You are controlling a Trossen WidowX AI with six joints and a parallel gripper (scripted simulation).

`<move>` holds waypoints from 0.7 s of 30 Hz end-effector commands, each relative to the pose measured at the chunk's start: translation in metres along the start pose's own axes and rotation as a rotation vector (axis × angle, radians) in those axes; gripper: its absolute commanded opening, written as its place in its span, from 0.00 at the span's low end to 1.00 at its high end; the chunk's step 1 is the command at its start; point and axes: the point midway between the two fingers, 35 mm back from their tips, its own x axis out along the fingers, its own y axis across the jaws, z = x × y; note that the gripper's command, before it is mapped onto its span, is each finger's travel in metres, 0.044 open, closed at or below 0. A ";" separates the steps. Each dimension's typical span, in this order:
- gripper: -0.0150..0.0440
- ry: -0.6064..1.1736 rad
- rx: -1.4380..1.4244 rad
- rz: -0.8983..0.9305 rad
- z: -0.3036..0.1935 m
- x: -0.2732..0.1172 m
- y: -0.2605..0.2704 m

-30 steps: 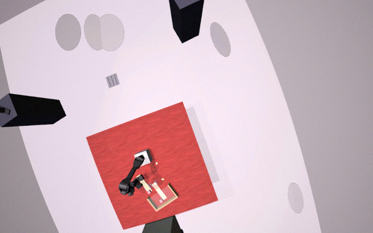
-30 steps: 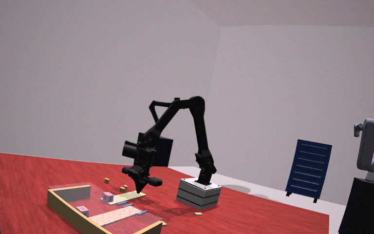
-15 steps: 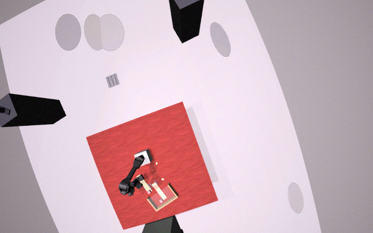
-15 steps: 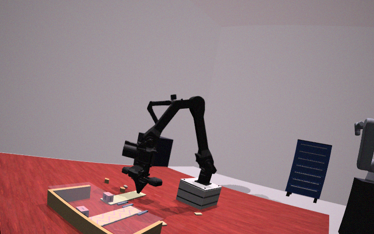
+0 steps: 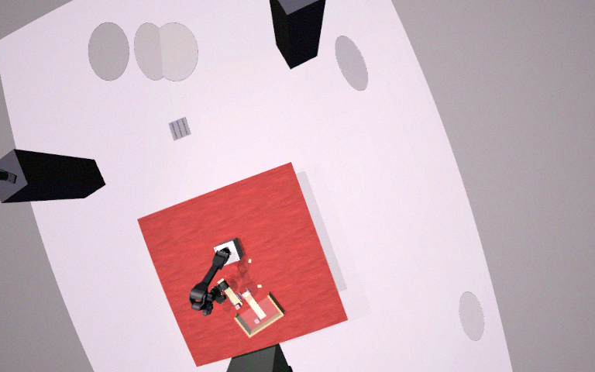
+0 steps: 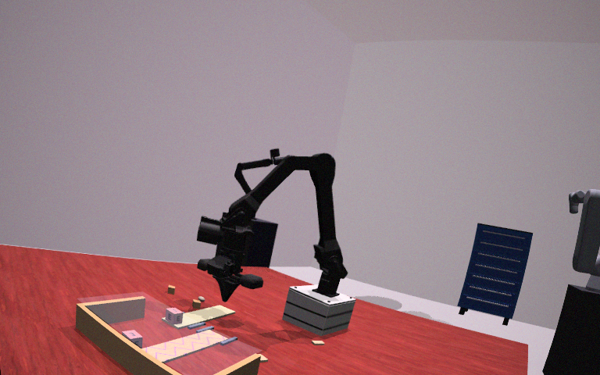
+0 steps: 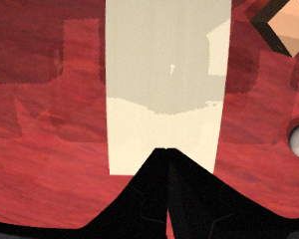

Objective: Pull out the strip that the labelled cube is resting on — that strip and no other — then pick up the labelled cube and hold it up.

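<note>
Although the plain cream strip [image 5: 232,294] [image 6: 208,315] [image 7: 164,126] appears drawn clear of the wooden-walled tray [image 5: 266,325] [image 6: 103,332], the pink lettered cube [image 5: 237,306] [image 6: 173,316] sits on its far end, unlifted, the black fingers [image 5: 221,286] [image 6: 225,288] pressed together, empty.

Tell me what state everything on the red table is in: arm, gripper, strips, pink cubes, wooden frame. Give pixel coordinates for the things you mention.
Arm [image 5: 211,273] [image 6: 324,199]: bent, reaching over the plain strip
Gripper [image 5: 222,286] [image 6: 224,298] [image 7: 165,149]: shut, holding nothing
Plain strip [image 5: 232,294] [image 6: 208,316] [image 7: 164,60]: flat, bearing a cube
Zigzag strip [image 5: 256,306] [image 6: 184,345]: flat, partly inside the frame
Pink cubes [image 5: 256,321] [image 6: 173,316]: neither lifted
Wooden frame [image 5: 266,325] [image 6: 108,332]: open on one side
</note>
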 end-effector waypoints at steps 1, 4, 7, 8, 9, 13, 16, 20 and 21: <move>0.25 0.002 0.001 -0.006 0.002 -0.013 -0.002; 0.34 0.001 0.029 -0.006 0.008 -0.012 -0.002; 0.48 -0.001 0.088 -0.006 0.026 -0.013 -0.003; 0.52 -0.001 0.090 -0.006 0.027 -0.013 -0.003; 0.57 -0.001 0.090 -0.006 0.030 -0.014 -0.003; 0.74 -0.003 0.090 -0.006 0.045 -0.015 -0.003; 0.88 -0.003 0.090 -0.006 0.055 -0.017 -0.003; 1.00 -0.005 0.090 -0.005 0.069 -0.019 -0.003; 1.00 -0.005 0.090 -0.005 0.072 -0.019 -0.004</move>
